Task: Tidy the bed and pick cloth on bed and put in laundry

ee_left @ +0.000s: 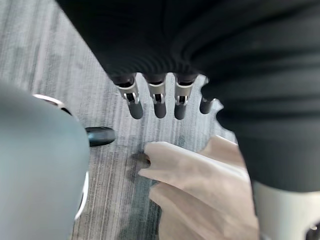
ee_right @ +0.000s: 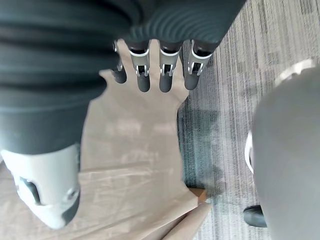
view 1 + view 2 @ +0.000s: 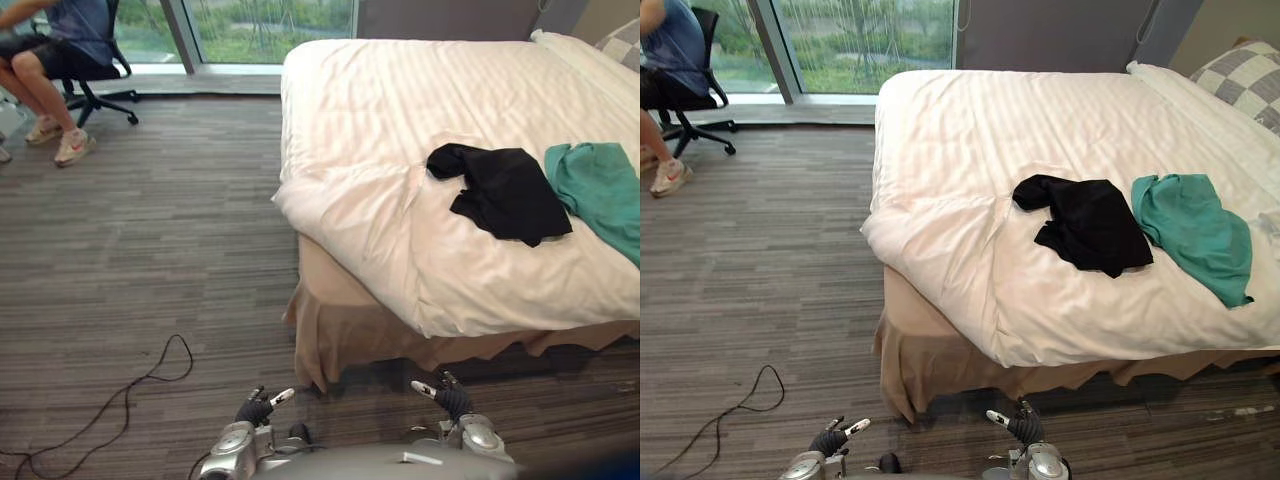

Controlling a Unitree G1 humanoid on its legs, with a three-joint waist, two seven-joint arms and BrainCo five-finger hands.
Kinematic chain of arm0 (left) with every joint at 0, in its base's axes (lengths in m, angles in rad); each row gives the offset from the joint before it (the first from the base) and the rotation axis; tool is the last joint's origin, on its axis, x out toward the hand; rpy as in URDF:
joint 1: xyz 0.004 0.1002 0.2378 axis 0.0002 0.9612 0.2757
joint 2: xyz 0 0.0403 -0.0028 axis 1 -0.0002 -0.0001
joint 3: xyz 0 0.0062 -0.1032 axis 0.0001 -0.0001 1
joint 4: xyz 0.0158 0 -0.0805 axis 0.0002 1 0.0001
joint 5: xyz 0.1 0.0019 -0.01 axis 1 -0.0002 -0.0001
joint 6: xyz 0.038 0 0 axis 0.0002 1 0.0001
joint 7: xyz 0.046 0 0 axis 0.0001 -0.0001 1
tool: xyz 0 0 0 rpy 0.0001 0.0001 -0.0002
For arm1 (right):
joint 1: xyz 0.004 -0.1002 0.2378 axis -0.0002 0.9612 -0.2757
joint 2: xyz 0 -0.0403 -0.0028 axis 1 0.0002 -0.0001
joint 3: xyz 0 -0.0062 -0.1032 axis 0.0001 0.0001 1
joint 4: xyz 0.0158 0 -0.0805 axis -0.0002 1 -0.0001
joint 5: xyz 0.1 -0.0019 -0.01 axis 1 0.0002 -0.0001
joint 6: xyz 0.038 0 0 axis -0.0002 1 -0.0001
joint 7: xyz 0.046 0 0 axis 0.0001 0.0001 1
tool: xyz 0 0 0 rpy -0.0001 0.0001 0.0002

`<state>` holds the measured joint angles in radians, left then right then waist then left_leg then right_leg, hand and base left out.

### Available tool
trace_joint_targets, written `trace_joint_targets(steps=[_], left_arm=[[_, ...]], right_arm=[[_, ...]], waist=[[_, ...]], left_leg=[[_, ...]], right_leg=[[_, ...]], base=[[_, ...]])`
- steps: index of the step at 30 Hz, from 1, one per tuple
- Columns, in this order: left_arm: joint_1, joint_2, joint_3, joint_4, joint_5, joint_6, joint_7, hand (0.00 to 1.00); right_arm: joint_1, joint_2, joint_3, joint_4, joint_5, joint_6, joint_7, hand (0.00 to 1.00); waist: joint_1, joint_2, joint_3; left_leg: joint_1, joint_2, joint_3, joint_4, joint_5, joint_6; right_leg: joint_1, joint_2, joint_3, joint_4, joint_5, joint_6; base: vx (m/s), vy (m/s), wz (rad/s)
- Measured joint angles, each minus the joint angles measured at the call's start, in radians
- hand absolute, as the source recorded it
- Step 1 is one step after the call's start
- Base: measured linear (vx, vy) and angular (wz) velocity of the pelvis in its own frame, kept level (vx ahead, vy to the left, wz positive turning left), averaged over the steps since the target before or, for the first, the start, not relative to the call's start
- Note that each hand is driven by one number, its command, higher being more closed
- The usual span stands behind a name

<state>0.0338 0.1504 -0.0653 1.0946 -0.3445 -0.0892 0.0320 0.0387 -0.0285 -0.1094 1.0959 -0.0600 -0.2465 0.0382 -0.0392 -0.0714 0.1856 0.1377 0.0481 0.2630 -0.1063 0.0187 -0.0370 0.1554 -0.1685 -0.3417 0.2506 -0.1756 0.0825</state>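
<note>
Hanging low in front of the robot, the left hand (image 3: 255,408) and the right hand (image 3: 453,399) are both empty. Each wrist view shows its own hand with fingers (image 1: 159,102) straight and held apart, gripping nothing. The left hand is above the grey floor (image 3: 150,260), just off the corner of the beige bed skirt (image 3: 335,340). The right hand is over the skirt's folds.

Past the skirt rises the bed (image 3: 430,90). Its white duvet (image 3: 380,230) is creased and puckered toward the near corner. The black cloth (image 3: 505,190) lies crumpled on the duvet, well beyond either hand. The green cloth (image 3: 600,195) is just beside it, toward the robot's right; I cannot tell whether the two touch.

By my reading the task is barely begun. Neither cloth has been picked up, the duvet looks unsmoothed, and the robot stands short of the bed. Reaching in, lifting both cloths, carrying them off and tidying the bed all remain. These views do not tell me where the laundry is to go.

The wrist views settle how the fingers stand, which the head views leave too small to read. The right eye view takes in more of the checked pillow (image 3: 1243,78) at the head of the bed and the green cloth's full outline. The left eye view cuts both at its edge, but gives more of the person (image 3: 55,45) seated on an office chair (image 3: 100,85) by the window.
</note>
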Motion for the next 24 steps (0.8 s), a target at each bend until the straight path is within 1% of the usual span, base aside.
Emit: trace_joint_targets(steps=[2, 3, 6, 8, 10, 12, 13, 14, 15, 16, 17, 18, 19, 20, 21, 23, 24], left_arm=[[0.000, -0.014, 0.049, 0.031, -0.029, 0.000, 0.020, 0.00], [0.000, -0.016, 0.062, 0.030, -0.036, -0.002, 0.020, 0.00], [0.008, -0.031, 0.116, 0.028, -0.038, -0.008, 0.021, 0.00], [0.011, -0.032, 0.118, 0.028, -0.057, -0.012, 0.037, 0.00], [0.018, -0.038, 0.139, 0.028, -0.131, -0.014, 0.069, 0.00], [0.026, -0.046, 0.161, 0.028, -0.199, -0.025, 0.104, 0.00], [0.037, -0.055, 0.178, 0.029, -0.279, -0.048, 0.143, 0.00], [0.041, -0.060, 0.191, 0.028, -0.299, -0.056, 0.150, 0.00], [0.048, -0.068, 0.206, 0.028, -0.337, -0.076, 0.160, 0.00], [0.056, -0.084, 0.240, 0.027, -0.397, -0.121, 0.170, 0.00], [0.059, -0.086, 0.262, 0.023, -0.428, -0.145, 0.170, 0.00], [0.061, -0.093, 0.273, 0.016, -0.450, -0.163, 0.169, 0.00], [0.071, -0.103, 0.274, -0.013, -0.510, -0.209, 0.166, 0.00], [0.075, -0.106, 0.275, -0.038, -0.537, -0.234, 0.164, 0.00], [0.084, -0.106, 0.283, -0.060, -0.552, -0.247, 0.163, 0.00], [0.110, -0.105, 0.325, -0.154, -0.616, -0.324, 0.162, 0.00], [0.115, -0.106, 0.337, -0.183, -0.627, -0.346, 0.162, 0.00]], right_arm=[[0.000, -0.002, 0.000, -0.001, 0.000, -0.004, 0.000, 0.00], [0.000, -0.002, 0.000, -0.001, -0.001, -0.008, 0.000, 0.00], [0.004, -0.005, 0.005, -0.001, -0.004, -0.011, 0.006, 0.00], [0.004, -0.007, 0.013, -0.001, -0.005, -0.010, 0.005, 0.00], [0.003, -0.007, 0.018, -0.002, -0.005, 0.000, -0.002, 0.00], [0.003, -0.006, 0.018, -0.002, -0.005, 0.016, -0.006, 0.00], [0.003, -0.005, 0.018, -0.008, -0.005, 0.045, -0.015, 0.00], [0.004, -0.005, 0.018, -0.008, -0.005, 0.051, -0.018, 0.00], [0.004, -0.005, 0.017, -0.008, -0.006, 0.062, -0.023, 0.00], [0.004, -0.005, 0.013, -0.008, -0.006, 0.073, -0.029, 0.00], [0.005, -0.002, 0.007, -0.008, -0.006, 0.079, -0.033, 0.00], [0.006, -0.001, 0.001, -0.008, -0.005, 0.081, -0.035, 0.00], [0.009, 0.000, -0.006, -0.008, -0.004, 0.082, -0.039, 0.00], [0.016, -0.001, -0.007, -0.009, -0.004, 0.083, -0.040, 0.00], [0.020, 0.000, -0.008, -0.009, -0.004, 0.084, -0.040, 0.00], [0.036, -0.001, -0.011, -0.021, -0.004, 0.085, -0.041, 0.00], [0.037, -0.002, -0.011, -0.024, -0.004, 0.085, -0.040, 0.00]], waist=[[-0.005, 0.002, 0.000], [-0.008, 0.004, 0.001], [-0.005, 0.001, -0.002], [-0.003, 0.000, -0.003], [-0.001, -0.005, -0.008], [0.001, -0.001, -0.010], [0.004, 0.001, -0.017], [0.004, 0.006, -0.020], [0.004, 0.010, -0.023], [0.005, 0.013, -0.027], [0.007, 0.013, -0.029], [0.008, 0.014, -0.029], [0.023, 0.012, -0.028], [0.035, 0.012, -0.027], [0.041, 0.011, -0.028], [0.057, 0.012, -0.028], [0.059, 0.013, -0.028]], left_leg=[[0.002, 0.006, 0.005, 0.000, -0.003, 0.002], [0.003, 0.007, 0.004, 0.000, -0.005, 0.003], [0.001, 0.018, 0.005, 0.000, -0.009, 0.001], [0.002, 0.020, 0.005, 0.000, -0.010, -0.002], [0.005, 0.018, 0.003, 0.000, -0.009, -0.006], [0.014, 0.012, 0.000, 0.000, 0.000, 0.001], [0.018, 0.002, -0.006, 0.001, 0.001, 0.000], [0.016, 0.000, -0.011, 0.001, 0.001, 0.000], [0.015, -0.003, -0.025, 0.001, 0.001, 0.000], [0.008, -0.006, -0.050, 0.000, 0.003, 0.000], [-0.003, -0.009, -0.064, 0.000, 0.008, 0.000], [-0.011, -0.011, -0.078, 0.000, 0.010, 0.001], [-0.020, -0.017, -0.091, 0.000, 0.015, 0.002], [-0.021, -0.022, -0.100, 0.000, 0.015, 0.002], [-0.021, -0.027, -0.109, 0.000, 0.017, 0.003], [-0.021, -0.036, -0.129, 0.000, 0.018, 0.005], [-0.021, -0.037, -0.134, 0.000, 0.018, 0.005]], right_leg=[[0.021, 0.015, 0.010, -0.048, 0.026, 0.001], [0.025, 0.018, 0.012, -0.055, 0.030, 0.001], [0.031, 0.032, 0.023, -0.076, 0.054, 0.007], [0.032, 0.034, 0.023, -0.077, 0.058, 0.010], [0.037, 0.033, 0.023, -0.081, 0.058, 0.010], [0.045, 0.031, 0.022, -0.090, 0.058, 0.010], [0.060, 0.028, 0.008, -0.101, 0.058, 0.010], [0.062, 0.027, -0.003, -0.104, 0.058, 0.010], [0.063, 0.025, -0.014, -0.106, 0.058, 0.010], [0.069, 0.024, -0.050, -0.110, 0.057, 0.010], [0.070, 0.022, -0.070, -0.113, 0.056, 0.011], [0.071, 0.021, -0.087, -0.114, 0.054, 0.011], [0.079, 0.017, -0.115, -0.116, 0.043, 0.010], [0.083, 0.016, -0.119, -0.122, 0.037, 0.013], [0.092, 0.013, -0.131, -0.128, 0.032, 0.015], [0.118, 0.005, -0.170, -0.143, 0.014, 0.015], [0.124, 0.003, -0.175, -0.147, 0.013, 0.014]], base=[[0.01, -0.013, -0.09], [0.00, 0.000, 0.00], [0.03, -0.004, 0.01], [0.06, -0.006, 0.01], [0.06, -0.002, 0.02], [0.14, 0.012, 0.08], [0.15, 0.009, 0.15], [0.07, -0.005, 0.23], [0.08, -0.031, 0.37], [0.08, -0.037, 0.50], [0.07, -0.042, 0.53], [0.05, -0.055, 0.58], [0.04, -0.053, 0.46], [0.04, -0.063, 0.41], [0.02, -0.057, 0.31], [0.02, -0.075, 0.37], [0.00, -0.054, 0.25]])
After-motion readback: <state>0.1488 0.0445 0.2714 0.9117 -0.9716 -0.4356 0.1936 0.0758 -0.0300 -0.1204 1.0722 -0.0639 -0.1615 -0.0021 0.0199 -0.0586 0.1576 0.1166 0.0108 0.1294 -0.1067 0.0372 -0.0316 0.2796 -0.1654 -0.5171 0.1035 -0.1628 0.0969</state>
